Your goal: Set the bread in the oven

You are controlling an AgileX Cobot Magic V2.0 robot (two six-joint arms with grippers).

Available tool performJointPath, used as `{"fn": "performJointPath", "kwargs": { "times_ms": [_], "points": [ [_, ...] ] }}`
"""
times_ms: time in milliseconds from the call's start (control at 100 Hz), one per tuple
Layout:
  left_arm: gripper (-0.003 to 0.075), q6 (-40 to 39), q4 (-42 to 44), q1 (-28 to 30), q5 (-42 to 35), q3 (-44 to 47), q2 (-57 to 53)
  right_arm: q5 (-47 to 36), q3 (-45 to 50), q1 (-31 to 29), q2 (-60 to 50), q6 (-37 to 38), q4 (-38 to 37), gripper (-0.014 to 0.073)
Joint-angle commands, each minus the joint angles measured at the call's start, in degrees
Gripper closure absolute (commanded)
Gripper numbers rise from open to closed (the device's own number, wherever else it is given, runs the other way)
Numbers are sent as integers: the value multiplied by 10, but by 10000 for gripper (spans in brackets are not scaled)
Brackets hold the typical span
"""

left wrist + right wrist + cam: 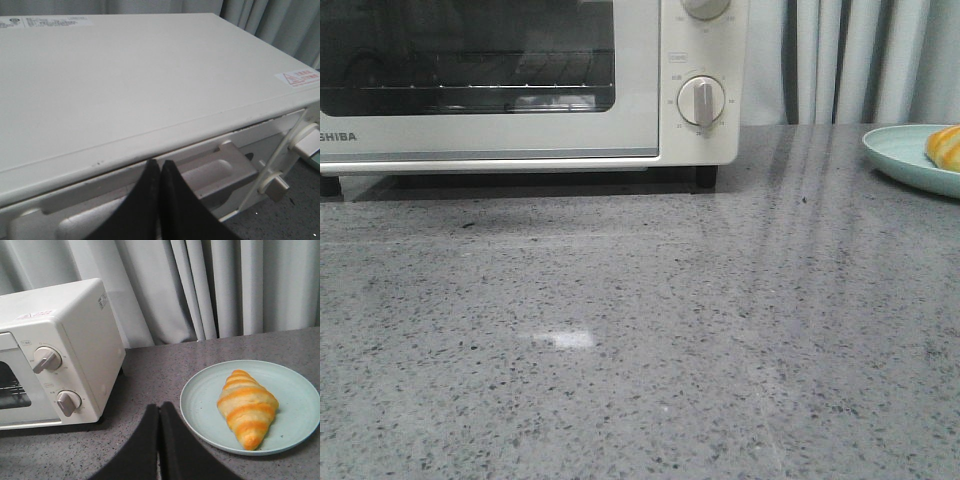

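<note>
The bread (247, 407), a golden croissant roll with cream stripes, lies on a pale green plate (200, 405); its edge (944, 148) shows at the far right of the front view. The cream-white oven (640, 110) stands at the back left, door closed. It also shows in the right wrist view (85, 340) and the left wrist view (125, 85). My left gripper (159, 164) is shut and empty, above the oven's top front edge near the door handle (215, 172). My right gripper (159, 407) is shut and empty, over the counter between oven and plate.
The grey speckled counter (650, 330) spreads in front of the oven. Two round dials (47, 360) sit on the oven's side panel. Grey curtains (225, 285) hang behind. Neither arm shows in the front view.
</note>
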Motion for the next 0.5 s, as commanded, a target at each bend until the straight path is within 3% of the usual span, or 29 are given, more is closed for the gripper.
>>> {"fn": "performJointPath", "kwargs": {
  "times_ms": [0,280,490],
  "points": [
    [742,-2,4,-7,68,12,-11,-40,-21,2,7,-4,-3,656],
    [742,-6,-11,-40,82,183,-119,-53,-21,2,7,-4,13,656],
    [742,-6,-13,-40,98,263,-163,-70,-21,2,7,-4,14,656]
  ]
}}
